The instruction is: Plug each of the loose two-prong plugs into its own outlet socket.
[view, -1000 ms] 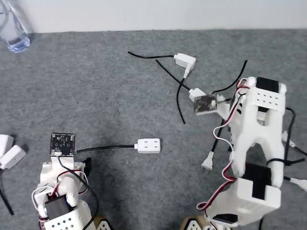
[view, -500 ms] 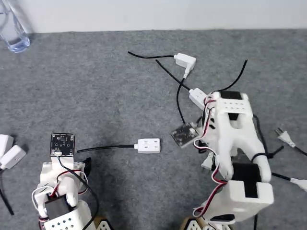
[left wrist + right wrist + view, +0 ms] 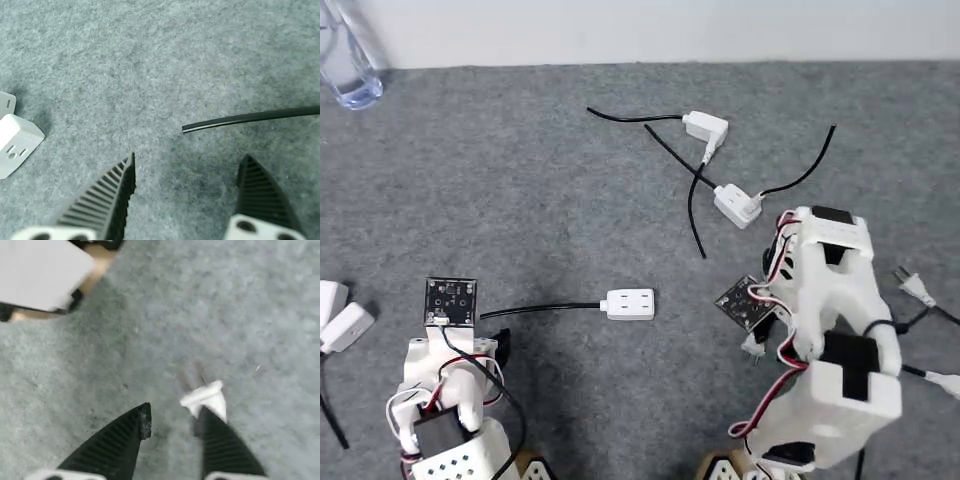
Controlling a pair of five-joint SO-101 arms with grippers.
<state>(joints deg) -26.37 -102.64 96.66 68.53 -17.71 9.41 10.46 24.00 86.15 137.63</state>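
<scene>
white arms (image 3: 835, 300) | black ribbed pincer fingers (image 3: 107, 195) | red, black, white wires (image 3: 782, 350)

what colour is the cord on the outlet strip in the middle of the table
The cord is black, the outlet strip white; clearest in the high view.

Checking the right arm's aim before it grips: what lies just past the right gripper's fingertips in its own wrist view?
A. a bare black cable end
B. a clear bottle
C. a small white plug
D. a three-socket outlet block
C: in the right wrist view a small white plug lies just past the fingertips of the open right gripper, next to one fingertip and not gripped.
</scene>
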